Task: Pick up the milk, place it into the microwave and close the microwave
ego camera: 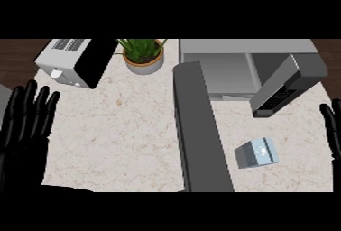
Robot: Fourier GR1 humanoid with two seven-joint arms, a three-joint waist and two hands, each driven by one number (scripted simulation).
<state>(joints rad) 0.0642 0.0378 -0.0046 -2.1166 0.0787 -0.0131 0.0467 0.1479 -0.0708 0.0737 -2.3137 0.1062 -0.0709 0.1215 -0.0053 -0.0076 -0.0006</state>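
A single head view, set above the near edge of the desk (120, 135), looks steeply down and faces the back, where the potted plant (143, 54) and microwave (226, 67) sit along the frame's top; the desk fills the frame.

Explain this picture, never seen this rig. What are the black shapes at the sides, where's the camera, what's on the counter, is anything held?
It is a single picture, taken from the robot's head and looking steeply down at a kitchen counter. The black shapes are its hands: left hand at the left edge, right hand at the right edge. Both are open with fingers up, and they hold nothing. The milk carton sits right of the microwave's open door. The microwave is behind it. A potted plant and a toaster are at the back left.
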